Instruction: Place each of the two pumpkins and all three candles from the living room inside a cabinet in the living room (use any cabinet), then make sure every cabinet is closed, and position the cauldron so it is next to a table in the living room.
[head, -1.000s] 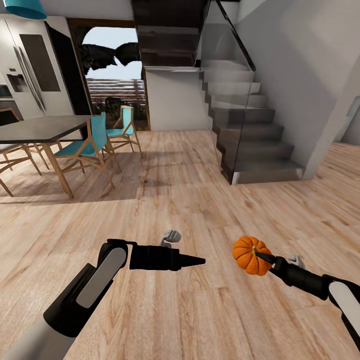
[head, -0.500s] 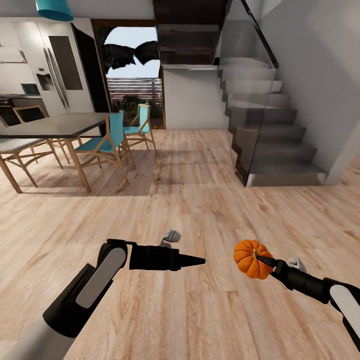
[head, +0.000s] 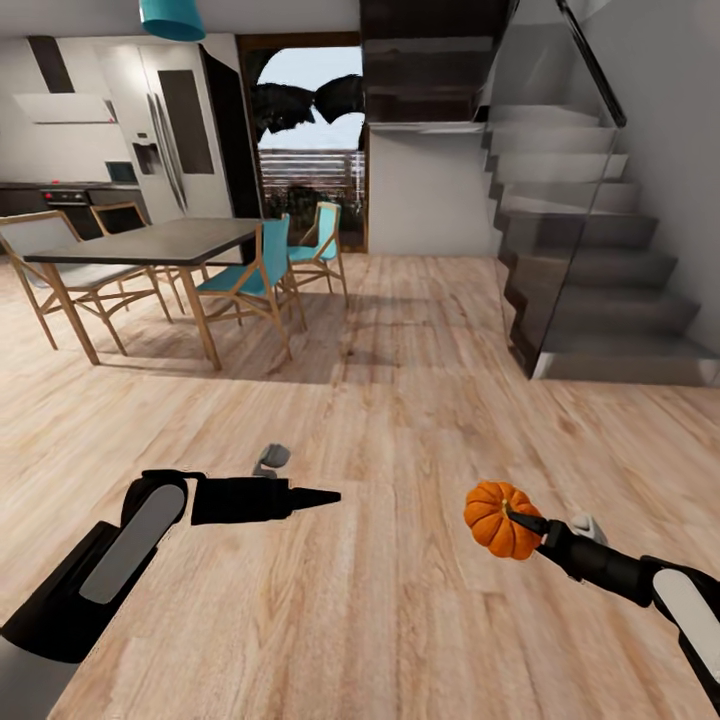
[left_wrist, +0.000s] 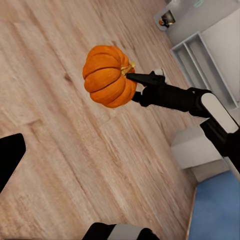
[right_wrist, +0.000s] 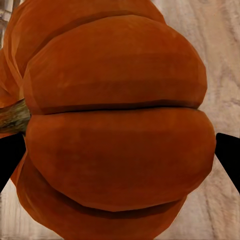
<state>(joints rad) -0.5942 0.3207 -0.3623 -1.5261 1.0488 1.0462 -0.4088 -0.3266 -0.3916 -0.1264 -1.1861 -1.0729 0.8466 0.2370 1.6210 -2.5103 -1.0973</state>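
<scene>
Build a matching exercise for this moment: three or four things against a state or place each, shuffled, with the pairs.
Things:
1. pumpkin
2. left gripper
3. dining table
4. staircase

States or places:
A. open, holding nothing
B. ahead on the right, behind a glass panel
C. held in the right gripper
D. ahead on the left, teal chairs beside it

Pairs: 1-C, 2-A, 3-D, 4-B

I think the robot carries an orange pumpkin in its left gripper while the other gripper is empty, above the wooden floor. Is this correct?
Not quite: the pumpkin is held in the right gripper, as the head view shows. The left gripper is the empty one. The rest stands: both hang above the wooden floor.
</scene>
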